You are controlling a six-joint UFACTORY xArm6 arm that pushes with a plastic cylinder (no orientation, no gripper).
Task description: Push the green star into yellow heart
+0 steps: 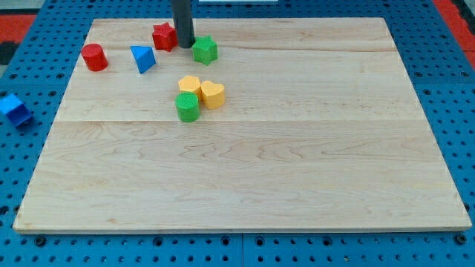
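Nearest you sits the green cylinder, touching the yellow heart. You have no pincer, only my tip, just left of the green star near the view's top. Expect a light, rigid, twist-prone block; push its upper side. No containers show.

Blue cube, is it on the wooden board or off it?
Off. The blue cube sits on the blue pegboard, beyond the wooden board's left edge.
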